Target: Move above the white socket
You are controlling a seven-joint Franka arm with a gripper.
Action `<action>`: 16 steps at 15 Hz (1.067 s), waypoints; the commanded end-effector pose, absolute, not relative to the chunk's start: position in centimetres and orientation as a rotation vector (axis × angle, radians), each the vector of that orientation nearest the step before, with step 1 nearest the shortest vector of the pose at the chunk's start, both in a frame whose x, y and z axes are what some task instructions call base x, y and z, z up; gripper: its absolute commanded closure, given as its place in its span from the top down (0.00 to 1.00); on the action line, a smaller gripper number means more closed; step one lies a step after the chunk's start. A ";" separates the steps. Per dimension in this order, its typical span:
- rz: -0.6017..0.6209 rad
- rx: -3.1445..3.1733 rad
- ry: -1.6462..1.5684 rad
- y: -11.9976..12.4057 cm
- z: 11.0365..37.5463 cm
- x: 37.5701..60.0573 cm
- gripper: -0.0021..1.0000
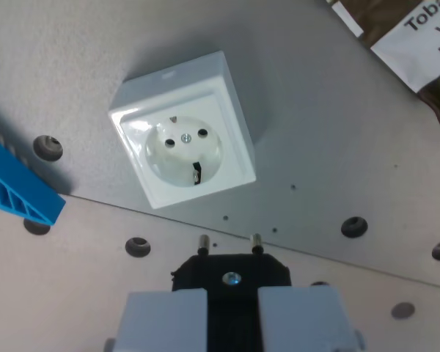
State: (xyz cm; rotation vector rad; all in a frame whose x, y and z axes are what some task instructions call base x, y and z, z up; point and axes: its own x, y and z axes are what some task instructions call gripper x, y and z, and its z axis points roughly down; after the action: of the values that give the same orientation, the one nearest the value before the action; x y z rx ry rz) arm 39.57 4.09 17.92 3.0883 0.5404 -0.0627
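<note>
Clamped between the two grey fingers point(165, 315) of the claw point(231, 312) is a black plug point(231, 275), seen at the bottom middle of the wrist view. The plug is gripped on its two sides, and its two metal pins point(255, 240) are pointed away from the camera, toward the grey counter point(337, 132). A small silver screw point(232, 278) is seen in the plug's face, between the pins.

The white socket point(183, 143) is set on the counter above the plug in the wrist view, a little toward the wrist view's left, and apart from the pins. It is a square white box with a round recess in its face. Two dark pin holes are seen in the recess, with a small screw between them and earth clips at the rim. The socket is seen at a slant, so that its right side wall is shown as well as its face.

A seam is drawn across the counter from the wrist view's left toward the lower right, and it passes just below the socket. Several round dark holes point(354, 226) are set in the counter on both sides of that seam. A blue ribbed plastic part point(18, 187) is cut off by the wrist view's left edge, well apart from the socket. At the top right corner of the view a white printed label point(418, 37) is laid on a dark surface, with only a few letters readable.
</note>
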 end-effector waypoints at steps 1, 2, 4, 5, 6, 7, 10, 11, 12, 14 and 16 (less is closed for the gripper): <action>0.093 2.997 0.820 4.3 16.5 39.1 0.00; 0.092 2.989 0.842 4.4 16.2 39.0 0.00; 0.095 2.976 0.874 4.6 15.5 38.8 0.00; 0.100 2.970 0.888 4.7 15.2 38.7 0.00; 0.104 2.965 0.900 4.8 14.9 38.6 0.00; 0.106 2.959 0.915 4.9 14.6 38.5 0.00; 0.105 2.944 0.948 5.1 13.7 38.3 0.00; 0.097 2.940 0.957 5.2 13.5 38.3 0.00; 0.093 2.934 0.970 5.2 13.3 38.3 0.00; 0.085 2.929 0.977 5.4 12.8 38.2 0.00; 0.085 2.925 0.983 5.5 12.4 38.2 0.00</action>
State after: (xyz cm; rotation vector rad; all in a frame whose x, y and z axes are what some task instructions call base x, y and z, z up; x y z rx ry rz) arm 38.63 5.43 13.19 3.0240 0.8435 -0.0768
